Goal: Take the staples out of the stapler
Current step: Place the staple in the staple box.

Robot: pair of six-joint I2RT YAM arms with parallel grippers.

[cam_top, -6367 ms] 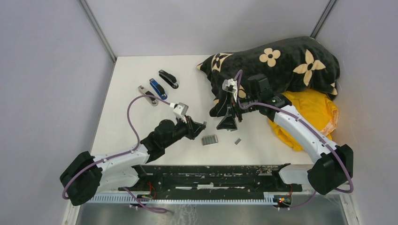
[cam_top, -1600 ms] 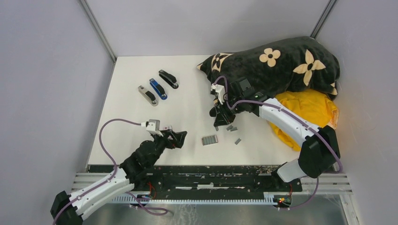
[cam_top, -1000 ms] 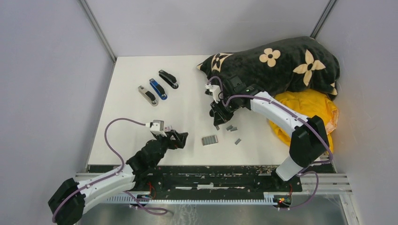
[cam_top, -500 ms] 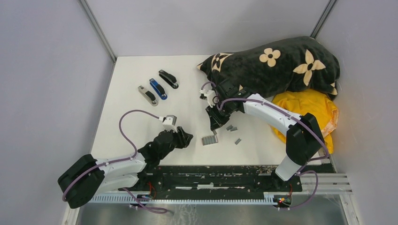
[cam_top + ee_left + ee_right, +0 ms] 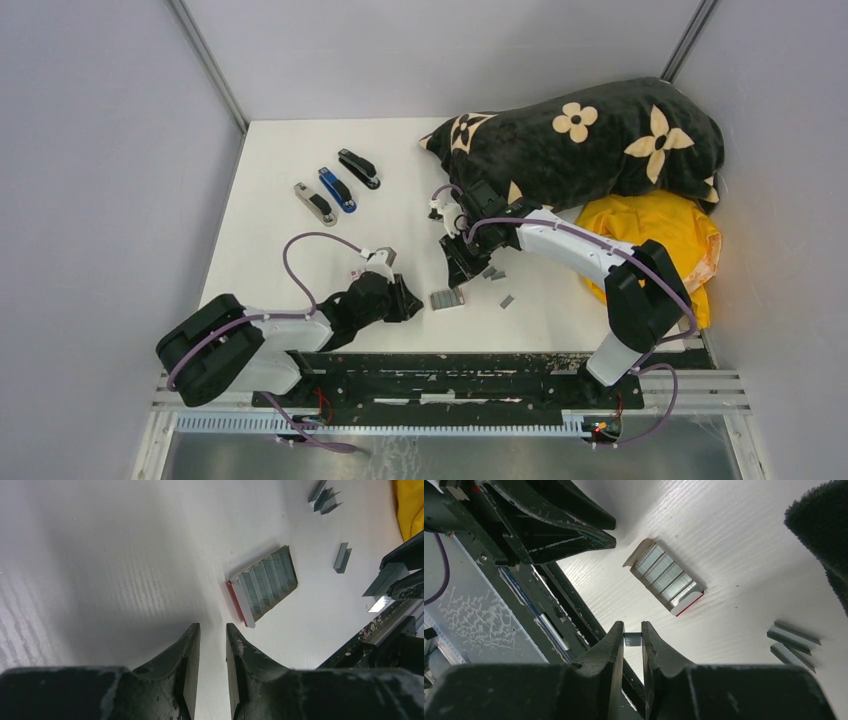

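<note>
Right wrist view: the right gripper (image 5: 632,628) is pressed nearly together, pinching what looks like a short strip of staples (image 5: 633,639) over the table (image 5: 744,545), near the small open box (image 5: 666,577). The left gripper (image 5: 212,630) hangs empty, fingers (image 5: 187,652) slightly parted, near that box.

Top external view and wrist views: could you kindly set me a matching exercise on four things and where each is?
Things: 1 blue stapler; 2 staple box; 3 yellow cloth; 4 staple strip.
Places: A pinched in the right tool; B between the grey stapler and the black stapler; C right edge of the table; D lying open near the front edge.
Pairs: 1-B; 2-D; 3-C; 4-A.
</note>
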